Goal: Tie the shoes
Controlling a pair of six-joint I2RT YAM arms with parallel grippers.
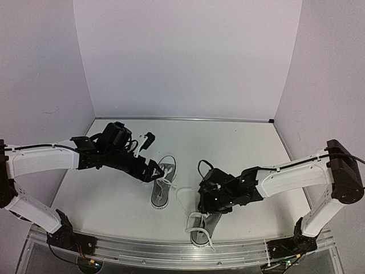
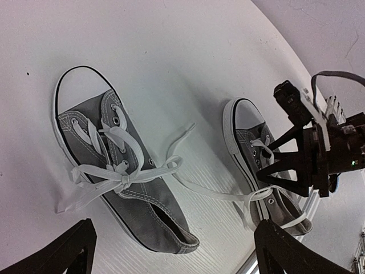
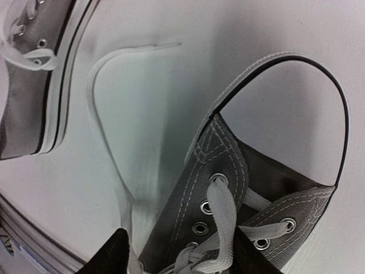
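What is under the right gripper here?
A grey shoe lies under the right gripper, its white laces between the open fingers. The toe cap shows. The wrist view cuts off its heel, and from above the gripper covers part of it.

No text, label, brand mark, number or sign can be read in any view. None is legible on the shoes (image 2: pixel 142 194) or on the tabletop (image 1: pixel 239 142).
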